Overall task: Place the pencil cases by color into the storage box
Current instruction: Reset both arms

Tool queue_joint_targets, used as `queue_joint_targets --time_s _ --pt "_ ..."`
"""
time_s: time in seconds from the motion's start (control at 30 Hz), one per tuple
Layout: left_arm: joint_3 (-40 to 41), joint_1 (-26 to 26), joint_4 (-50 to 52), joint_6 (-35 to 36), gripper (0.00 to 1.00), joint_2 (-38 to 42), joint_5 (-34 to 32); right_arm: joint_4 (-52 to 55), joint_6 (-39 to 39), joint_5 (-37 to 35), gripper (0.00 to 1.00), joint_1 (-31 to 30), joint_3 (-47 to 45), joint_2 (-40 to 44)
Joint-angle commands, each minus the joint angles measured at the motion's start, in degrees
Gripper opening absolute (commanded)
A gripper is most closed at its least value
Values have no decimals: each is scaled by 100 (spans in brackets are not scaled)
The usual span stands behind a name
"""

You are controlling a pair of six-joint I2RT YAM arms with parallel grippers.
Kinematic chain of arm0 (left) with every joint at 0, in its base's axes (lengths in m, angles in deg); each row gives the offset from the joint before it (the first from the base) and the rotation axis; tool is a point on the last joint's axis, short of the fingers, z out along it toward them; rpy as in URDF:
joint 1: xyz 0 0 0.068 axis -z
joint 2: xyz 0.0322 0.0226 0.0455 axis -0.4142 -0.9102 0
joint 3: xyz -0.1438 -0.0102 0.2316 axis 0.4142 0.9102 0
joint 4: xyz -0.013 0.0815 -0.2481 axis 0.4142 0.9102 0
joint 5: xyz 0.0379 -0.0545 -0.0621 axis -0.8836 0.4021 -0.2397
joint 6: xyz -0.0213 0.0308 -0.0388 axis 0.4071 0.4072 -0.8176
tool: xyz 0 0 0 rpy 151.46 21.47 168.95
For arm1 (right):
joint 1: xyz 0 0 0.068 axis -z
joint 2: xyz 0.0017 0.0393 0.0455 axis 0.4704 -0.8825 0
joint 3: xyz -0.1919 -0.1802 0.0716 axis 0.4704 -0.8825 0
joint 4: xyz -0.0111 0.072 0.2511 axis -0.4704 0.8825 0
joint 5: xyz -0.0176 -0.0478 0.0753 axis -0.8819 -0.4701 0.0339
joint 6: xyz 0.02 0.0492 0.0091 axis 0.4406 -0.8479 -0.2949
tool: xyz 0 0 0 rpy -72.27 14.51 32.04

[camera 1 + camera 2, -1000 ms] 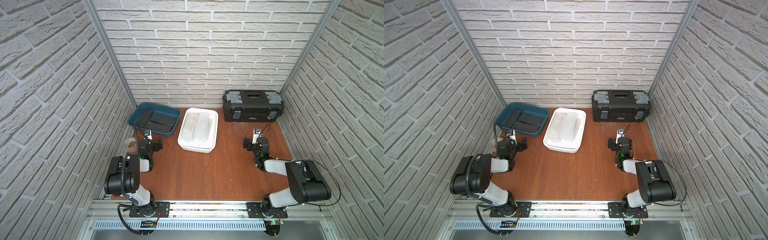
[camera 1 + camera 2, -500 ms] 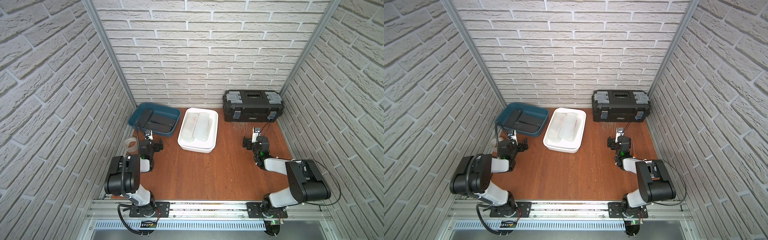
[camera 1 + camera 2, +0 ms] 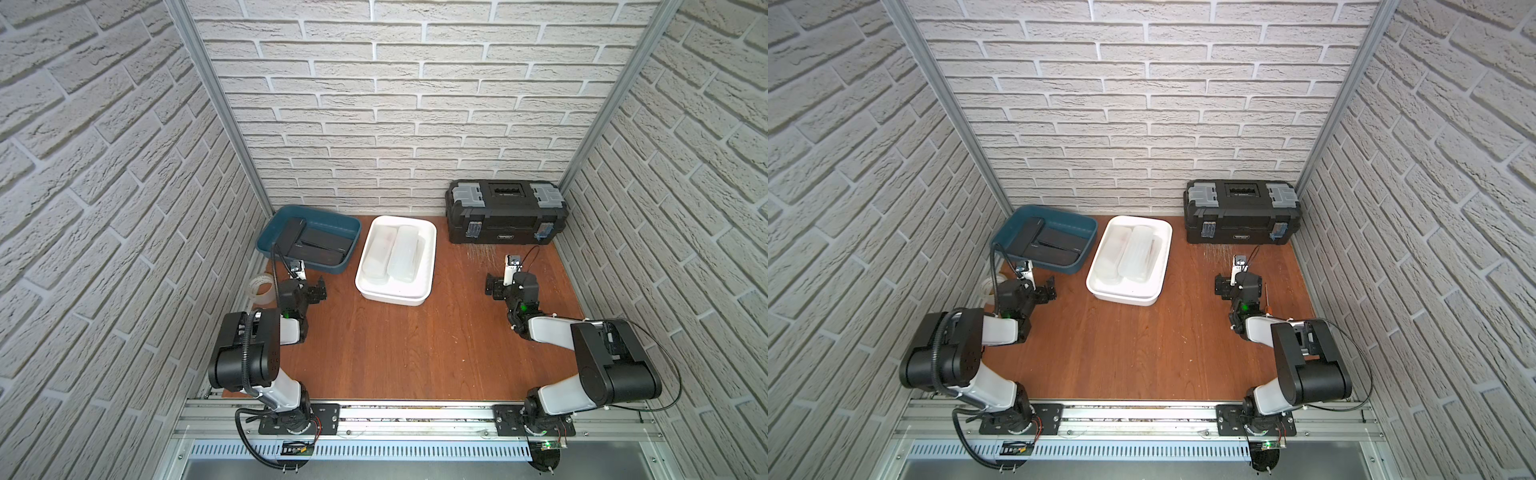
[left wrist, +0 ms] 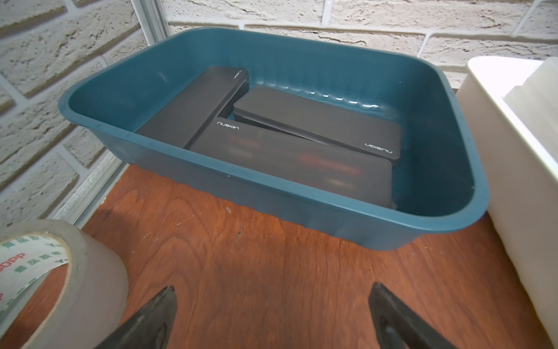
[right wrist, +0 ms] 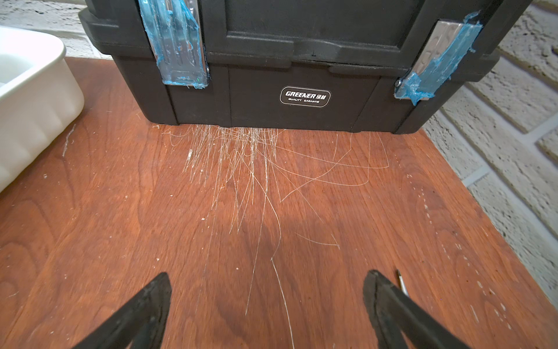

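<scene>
Three matte black pencil cases (image 3: 320, 245) (image 4: 290, 160) lie in the blue storage box (image 3: 353, 220) (image 4: 271, 199) at the back left. Frosted white pencil cases (image 3: 401, 253) (image 3: 1136, 253) lie in the white storage box (image 3: 395, 297) beside it. My left gripper (image 3: 301, 286) (image 4: 271, 294) hovers low over the table just in front of the blue box, open and empty. My right gripper (image 3: 510, 284) (image 5: 268, 278) sits low in front of the black toolbox, open and empty as well.
A closed black toolbox (image 3: 505, 212) (image 5: 302, 60) stands at the back right, with thin pale strands lying before it. A clear tape roll (image 3: 262, 287) (image 4: 60, 272) rests by the left wall, next to my left gripper. A thin screwdriver (image 3: 1266, 297) (image 5: 401, 282) lies beside my right gripper.
</scene>
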Motion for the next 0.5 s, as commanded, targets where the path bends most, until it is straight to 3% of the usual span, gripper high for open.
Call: queue_joint_targets --time_s 0.0,0.47 --pt "-71 24 -182 96 98 0 -53 -132 38 57 99 19 72 26" --pt "-67 20 -182 99 98 0 -58 -149 -17 413 99 187 66 26"
